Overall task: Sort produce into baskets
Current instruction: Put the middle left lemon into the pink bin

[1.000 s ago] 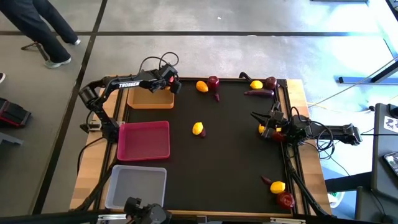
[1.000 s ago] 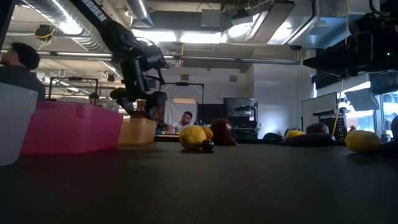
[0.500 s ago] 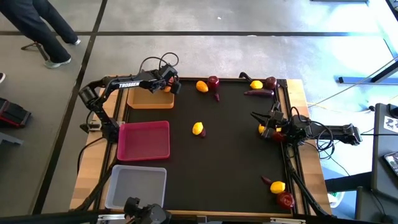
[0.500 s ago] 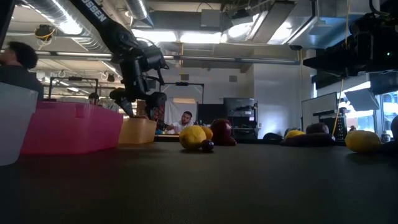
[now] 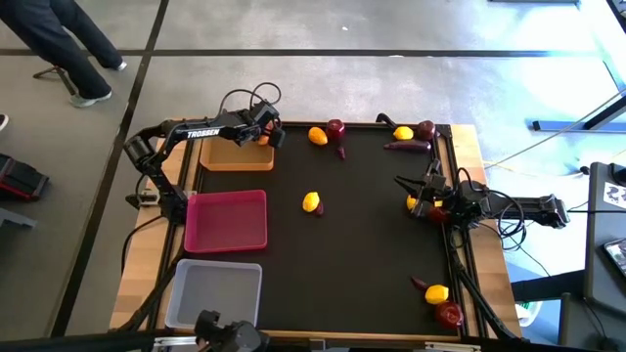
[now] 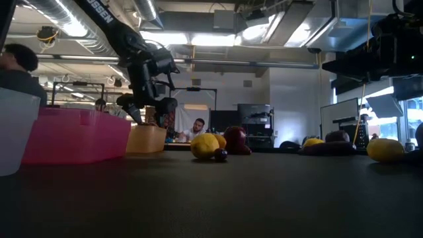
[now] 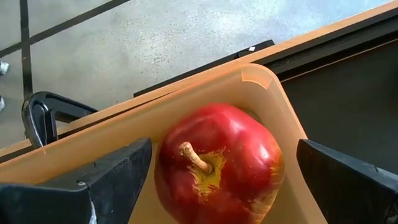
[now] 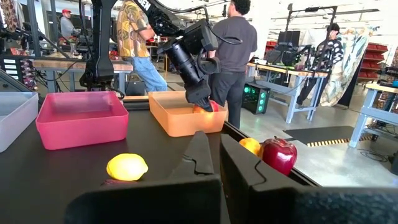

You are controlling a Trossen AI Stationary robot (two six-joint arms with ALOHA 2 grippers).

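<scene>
Left pincer (image 7: 211, 180) hangs with fingers spread wide either side of a round dark-red apple (image 7: 217, 163) lying in a corner of the tan wood-coloured tray (image 5: 235, 154). Lifting askew, a finger might clip the apple or the tray wall and tip it out onto the desk (image 5: 362, 244).

- Four yellow lemons (image 5: 311, 201) and one orange fruit, spread over the table.
- Five red apples (image 5: 335, 127): four on the table, one in the tan tray.
- Four dark-purple roots (image 5: 408, 147), as far as can be told.
- Three trays (image 5: 227, 243) on the left: tan, pink, greyish-white.
</scene>
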